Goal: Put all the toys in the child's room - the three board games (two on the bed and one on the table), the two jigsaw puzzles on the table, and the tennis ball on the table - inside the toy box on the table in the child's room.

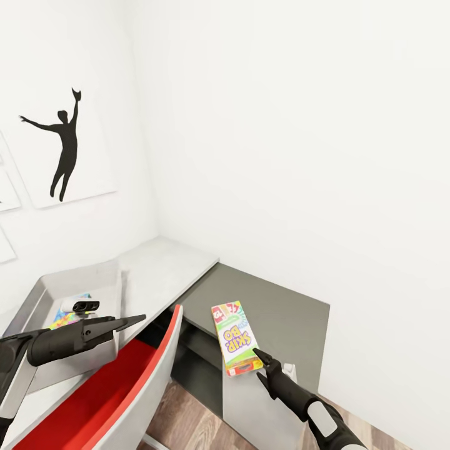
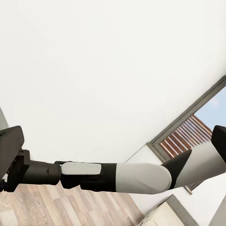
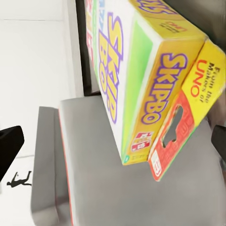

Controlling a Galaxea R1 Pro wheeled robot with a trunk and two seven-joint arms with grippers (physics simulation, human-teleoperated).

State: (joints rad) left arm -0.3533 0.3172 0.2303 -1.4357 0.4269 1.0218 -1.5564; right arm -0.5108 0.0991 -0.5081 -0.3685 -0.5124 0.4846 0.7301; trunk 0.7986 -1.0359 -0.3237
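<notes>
The SKIP BO board game (image 1: 235,338) is not being held; its near end is by the right gripper (image 1: 259,359), which is open, above the lower dark grey section of the table (image 1: 294,312). In the right wrist view the box (image 3: 136,80) is being seen close up. The left gripper (image 1: 128,323) is being held beside the toy box (image 1: 37,294), where a jigsaw puzzle (image 1: 62,319) is lying; how far it is open cannot be told

Bright, even, sharp simulator renders
</notes>
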